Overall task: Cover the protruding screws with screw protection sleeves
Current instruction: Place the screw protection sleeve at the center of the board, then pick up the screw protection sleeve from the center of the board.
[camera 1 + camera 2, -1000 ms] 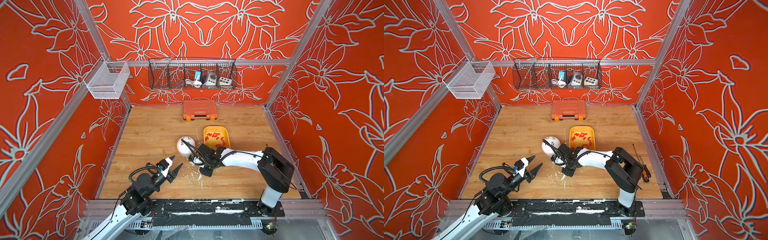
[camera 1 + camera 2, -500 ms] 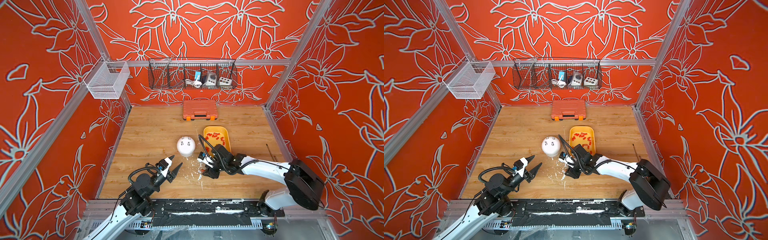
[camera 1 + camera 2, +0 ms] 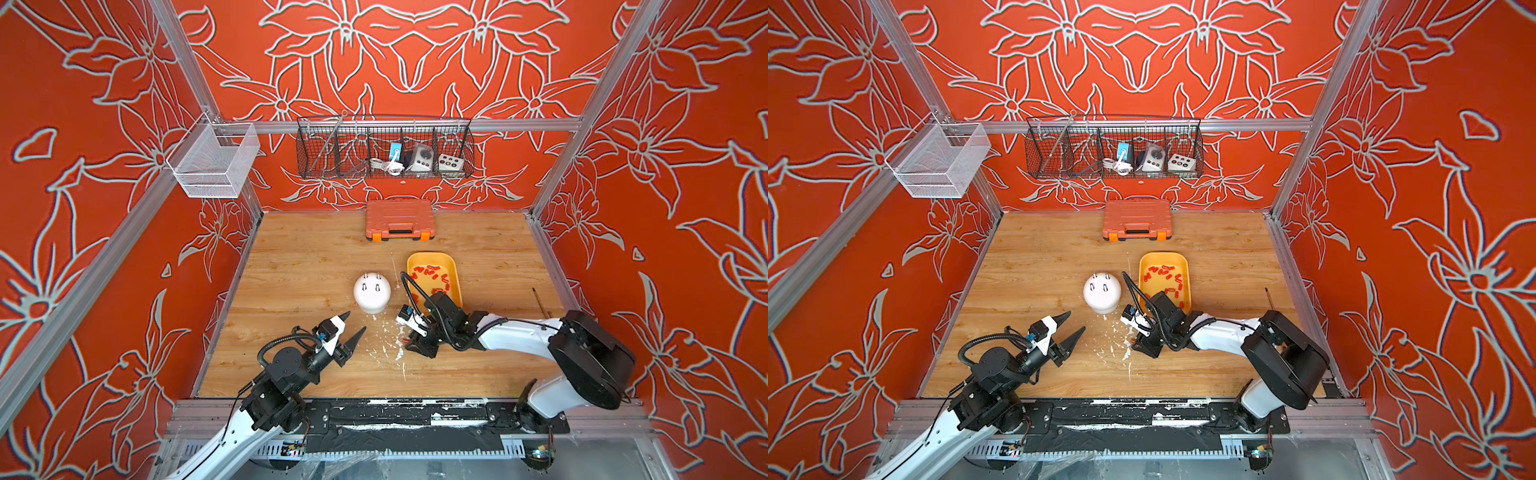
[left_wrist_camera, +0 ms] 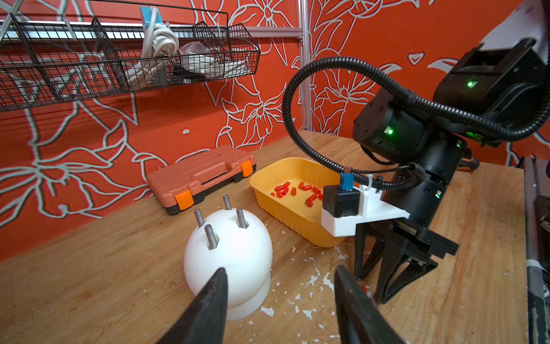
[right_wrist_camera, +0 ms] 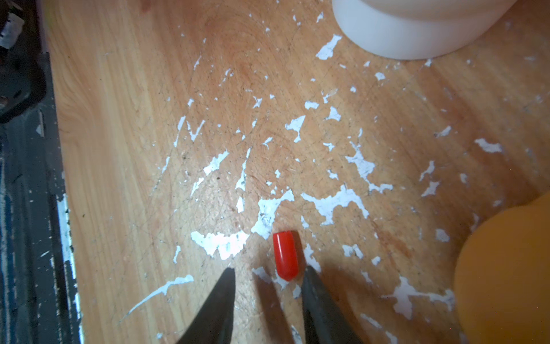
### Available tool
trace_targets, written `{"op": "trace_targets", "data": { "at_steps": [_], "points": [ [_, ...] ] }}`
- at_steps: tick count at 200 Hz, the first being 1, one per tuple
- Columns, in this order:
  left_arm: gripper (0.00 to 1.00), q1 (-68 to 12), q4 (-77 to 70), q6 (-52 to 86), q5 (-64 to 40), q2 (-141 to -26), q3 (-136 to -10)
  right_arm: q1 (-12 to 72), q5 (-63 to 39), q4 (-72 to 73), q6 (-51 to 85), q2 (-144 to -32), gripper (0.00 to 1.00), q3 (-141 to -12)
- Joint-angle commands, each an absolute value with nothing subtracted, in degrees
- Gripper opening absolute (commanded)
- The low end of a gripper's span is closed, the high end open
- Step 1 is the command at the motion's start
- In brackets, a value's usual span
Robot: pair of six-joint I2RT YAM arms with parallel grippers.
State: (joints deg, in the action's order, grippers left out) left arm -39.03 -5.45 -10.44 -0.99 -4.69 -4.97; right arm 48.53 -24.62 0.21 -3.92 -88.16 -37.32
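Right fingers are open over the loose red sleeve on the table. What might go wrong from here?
1. The sleeve lies off-centre, close beside one of the right gripper's fingers; closing could push or roll it away rather than pinch it.
2. It lies flat while the protruding screws stand upright, so a grip now may leave it badly angled for capping.

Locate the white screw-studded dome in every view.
In a top view: white dome mid-table, yellow tray beside it.
In a top view: same spot, mid-table.
Left wrist: whole dome, close up, screws showing.
Right wrist: only its base, cut off by the frame.
Shared landmark: the yellow tray, beside the dome in all four.
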Motion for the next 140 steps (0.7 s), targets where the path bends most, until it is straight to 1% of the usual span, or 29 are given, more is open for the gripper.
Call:
{"op": "trace_targets", "data": {
  "at_steps": [1,8,25,39,53,67,90,104,123,140],
  "points": [
    [0.56,-39.2,-7.4,-10.7,-1.8,-4.8,-4.7,48.7,-23.1,-0.2,-4.1,-89.7,0.35,-38.4],
    [0.56,-39.2,-7.4,-10.7,-1.9,-4.8,-4.7,48.7,-23.1,-0.6,-4.2,-90.1,0.32,-38.8],
    [0.56,-39.2,-7.3,-10.7,-1.8,-4.8,-4.7,48.7,-23.1,-1.0,-4.3,-91.1,0.29,-39.5],
    [0.56,-39.2,-7.3,-10.7,-1.7,-4.8,-4.6,48.7,-22.9,-1.2,-4.3,-91.6,0.24,-39.7],
    [0.56,-39.2,-7.3,-10.8,-1.7,-4.9,-4.7,48.7,-22.9,-1.6,-4.6,-92.0,0.22,-40.1],
    [0.56,-39.2,-7.2,-10.8,-1.6,-4.9,-4.6,48.7,-23.3,-1.6,-4.7,-92.2,0.14,-40.3],
    [0.56,-39.2,-7.5,-10.8,-1.5,-5.3,-4.5,48.7,-24.4,-1.5,-5.0,-91.5,0.06,-40.0],
    [0.56,-39.2,-7.9,-10.8,-1.6,-5.6,-4.5,48.7,-25.2,-2.2,-5.4,-90.2,0.0,-39.9],
    [0.57,-39.2,-8.8,-10.8,-2.4,-6.7,-4.4,48.7,-27.0,-6.3,-5.3,-86.7,0.0,-41.6],
    [0.59,-39.2,-10.7,-11.0,-6.1,-8.7,-4.3,48.7,-29.7,-12.0,-4.9,-81.9,0.0,-44.8]
  ]
}}
